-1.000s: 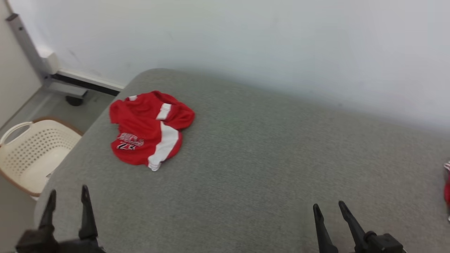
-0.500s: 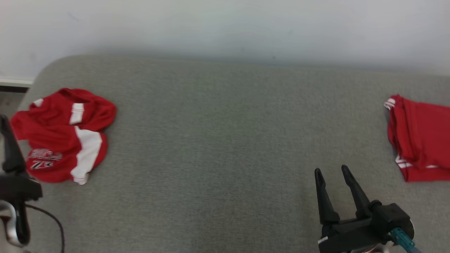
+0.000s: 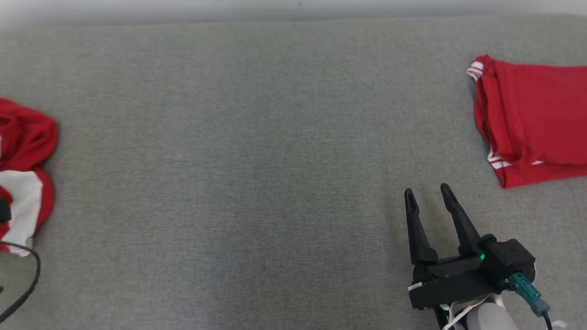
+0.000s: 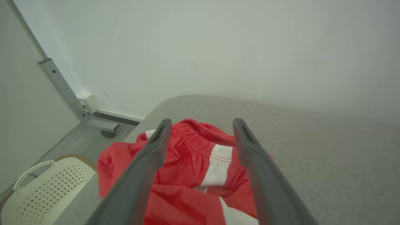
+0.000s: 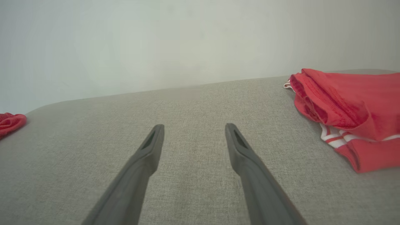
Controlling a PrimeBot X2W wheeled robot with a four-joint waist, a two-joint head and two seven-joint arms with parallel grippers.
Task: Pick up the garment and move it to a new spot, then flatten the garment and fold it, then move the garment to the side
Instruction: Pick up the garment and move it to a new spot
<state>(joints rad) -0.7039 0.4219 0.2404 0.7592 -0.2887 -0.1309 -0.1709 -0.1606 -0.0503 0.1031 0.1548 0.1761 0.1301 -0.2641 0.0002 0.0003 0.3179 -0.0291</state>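
**Head view: both grippers wide, crumpled garment at the left edge**

Nearest the camera, at the lower right, the right gripper [image 3: 426,190] hangs low over the grey padded surface [image 3: 257,160]. Its two dark fingers are spread wide with nothing between them. The right wrist view agrees, showing only bare fabric under the spread fingers. This arm looks parked clear of the work, probably so the middle of the surface is free as a laying-out spot.

At the lower left a dark cable [image 3: 27,284] loops into view. Just beyond it, cut off by the left edge, lies the crumpled red garment [image 3: 27,133], bunched up with a white panel showing. I judge this to be the piece to pick up, since it is neither flat nor folded.

In the left wrist view the left gripper [image 4: 201,122] is also spread wide and empty. It points nearly level over the heap, with the gathered waistband and a white stripe framed between its fingers. The tips do not touch the cloth yet. It seems lined up for a pinch on the raised folds.

Farther off to the right, well apart, a folded red garment [image 3: 536,114] lies neat and square, apparently finished and set aside. Off the surface's left end sits a cream basket [image 4: 40,187], and the pale wall [image 4: 218,47] is behind everything.
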